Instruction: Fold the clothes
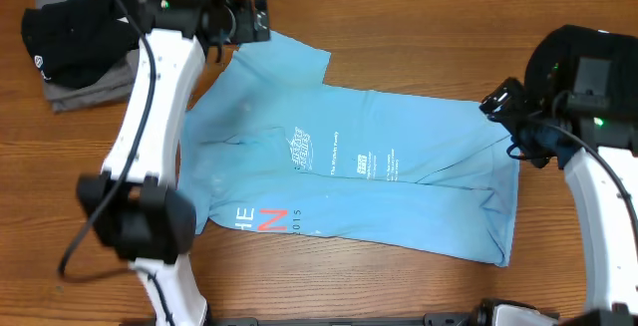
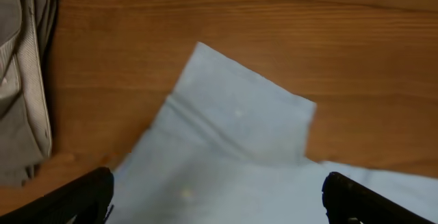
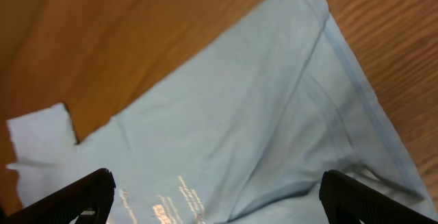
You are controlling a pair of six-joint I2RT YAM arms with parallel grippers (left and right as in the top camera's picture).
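The light-blue T-shirt (image 1: pixel 349 176) lies partly folded over on itself and face up across the middle of the wooden worktop (image 1: pixel 399 27), apparently laid out so it can be folded further. One short sleeve (image 1: pixel 289 62) sticks out at its far left corner, and the hem runs along its right side, with a few long creases near that edge.

The print faces up. The small white logo and lines of text at the shirt's centre are too small to read. Near the shirt's front edge are larger letters that look like "HEN", the last one red, followed by "015"; a fold in the shirt hides whatever comes before them.

The left gripper (image 2: pixel 219 203) hovers over the sleeve with its fingers spread wide, holding nothing. The right gripper (image 3: pixel 215 196) hangs above the hem's far right corner, also wide apart and empty. Both seem poised to pinch fabric.

Beyond the shirt's sleeve, apart from it, a black garment (image 1: pixel 70 32) sits bunched on a grey garment (image 1: pixel 95 87).
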